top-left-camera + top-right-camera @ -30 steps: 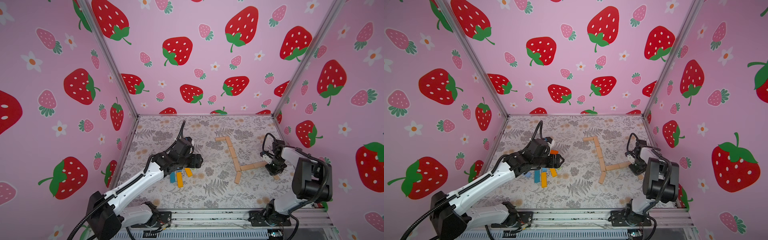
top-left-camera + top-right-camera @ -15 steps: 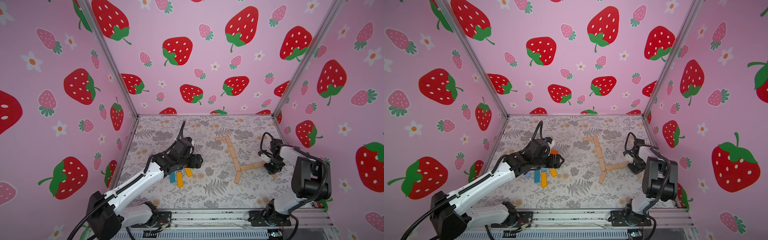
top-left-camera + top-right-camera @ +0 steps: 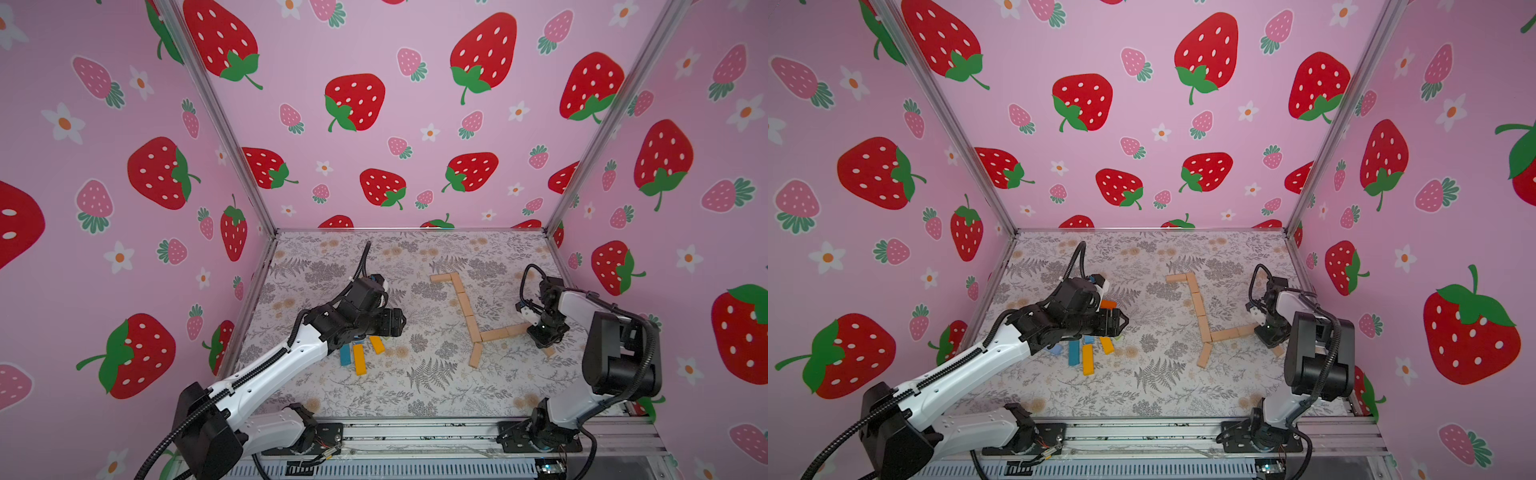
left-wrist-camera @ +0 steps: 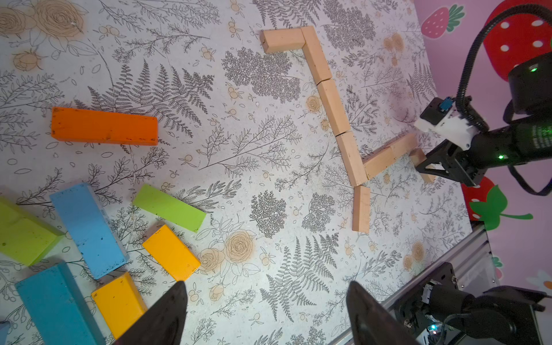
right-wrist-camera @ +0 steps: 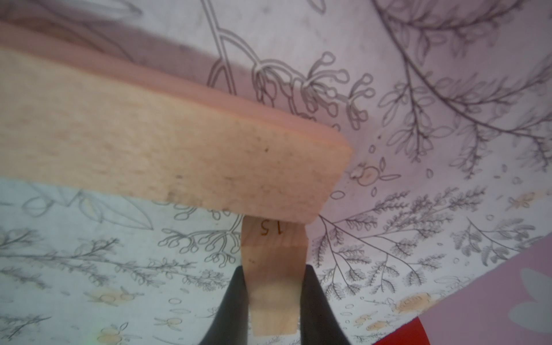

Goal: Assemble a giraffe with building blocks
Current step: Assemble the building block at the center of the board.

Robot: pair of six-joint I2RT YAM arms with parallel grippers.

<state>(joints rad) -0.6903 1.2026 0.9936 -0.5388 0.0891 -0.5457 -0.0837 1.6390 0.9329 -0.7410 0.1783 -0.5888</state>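
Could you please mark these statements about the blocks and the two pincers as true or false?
1. The right pincer is shut on a plain tan block. True.
2. The left pincer grips the orange block. False: it is open and empty, and the orange block lies flat, ungripped.
3. The laid-out figure consists only of tan blocks. True.
4. The orange block touches the laid-out figure. False: it lies well apart from it, with bare surface between them.
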